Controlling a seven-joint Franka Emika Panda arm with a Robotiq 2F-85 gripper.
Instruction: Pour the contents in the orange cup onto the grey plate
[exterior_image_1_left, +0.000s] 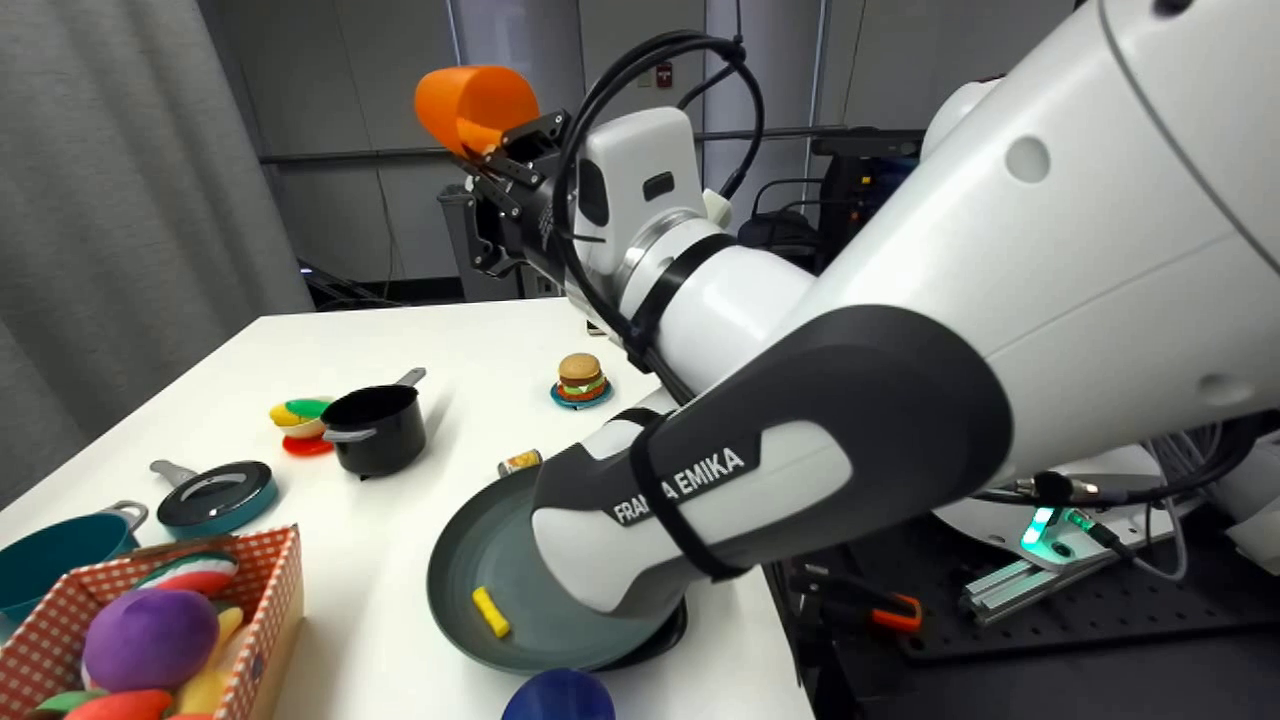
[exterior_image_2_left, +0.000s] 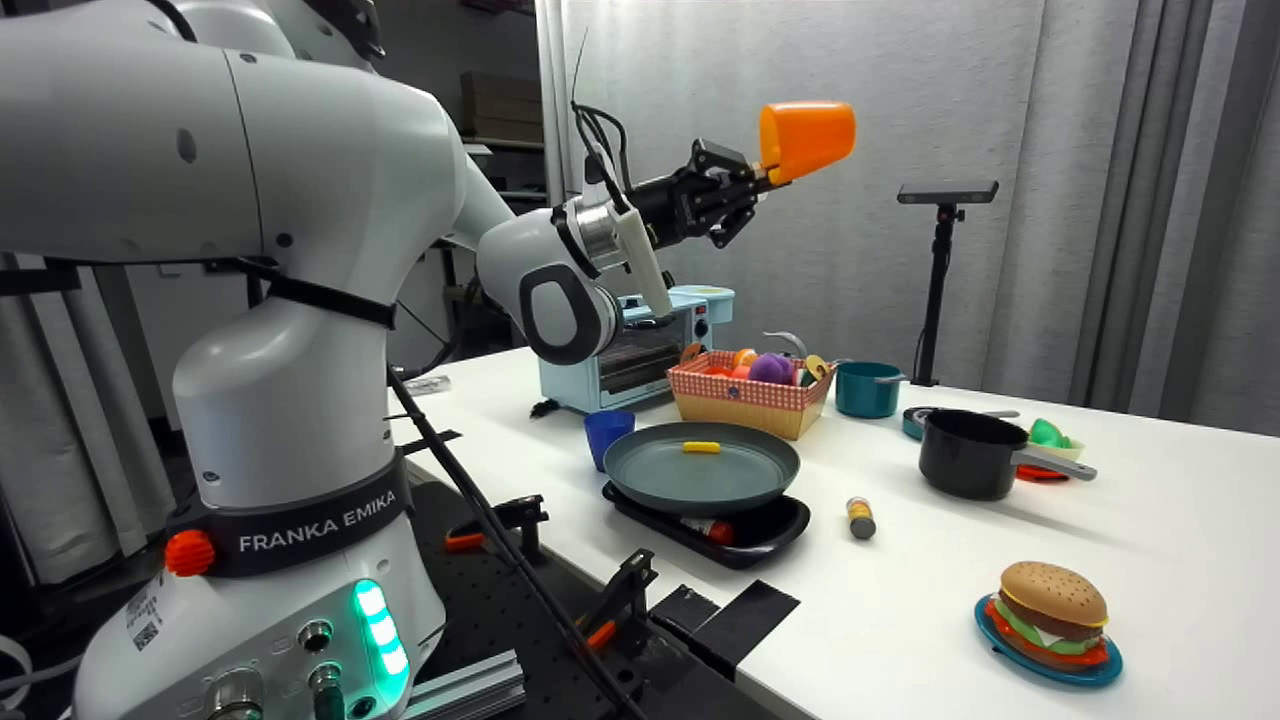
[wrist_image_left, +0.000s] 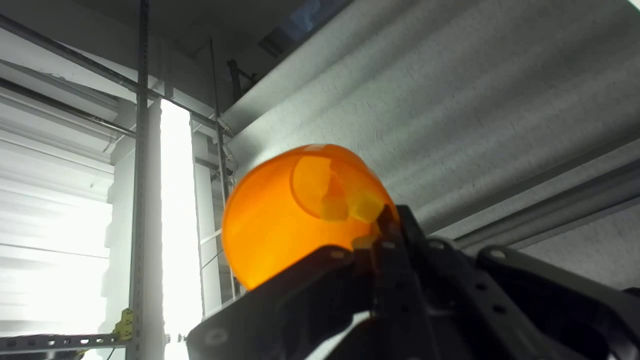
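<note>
Orange cup (exterior_image_2_left: 815, 138) is up in the air, well above the table (exterior_image_2_left: 900, 620), in both exterior views, tipped over on its side with the mouth turned back toward the gripper (exterior_image_2_left: 773, 178). Gripper is pinching the cup wall at the rim. Open air around the cup.

Grey plate (exterior_image_2_left: 700, 478) sits near the table edge on the robot's side, on top of a black tray (exterior_image_2_left: 775, 535), plate rim hanging past the tray in places. Tighter down there: blue cup (exterior_image_2_left: 608, 435) right beside the plate, touching or not I can't tell; small can (exterior_image_2_left: 860, 517) lying near it; gingham basket (exterior_image_2_left: 745, 405) close too. In an exterior view the arm (exterior_image_1_left: 760, 480) crosses in front of the plate and hides part of it. More room toward the toy burger (exterior_image_2_left: 1055, 610): bare white tabletop between it and the black pot (exterior_image_2_left: 965, 465).

Writing: FRANKA EMIKA on the base collar (exterior_image_2_left: 310, 530); same name on the arm, with a strap (exterior_image_1_left: 665, 500) covering one letter. Can label too small to read.

Cup itself: plain, bright orange, smooth, a bit see-through, narrowing from mouth to base. Wrist view looks into it: yellow pieces (wrist_image_left: 367, 206) show inside, blurred, count unclear. One yellow stick (exterior_image_2_left: 701, 447) lies on the plate's flat part, inside the rim, in both exterior views.
</note>
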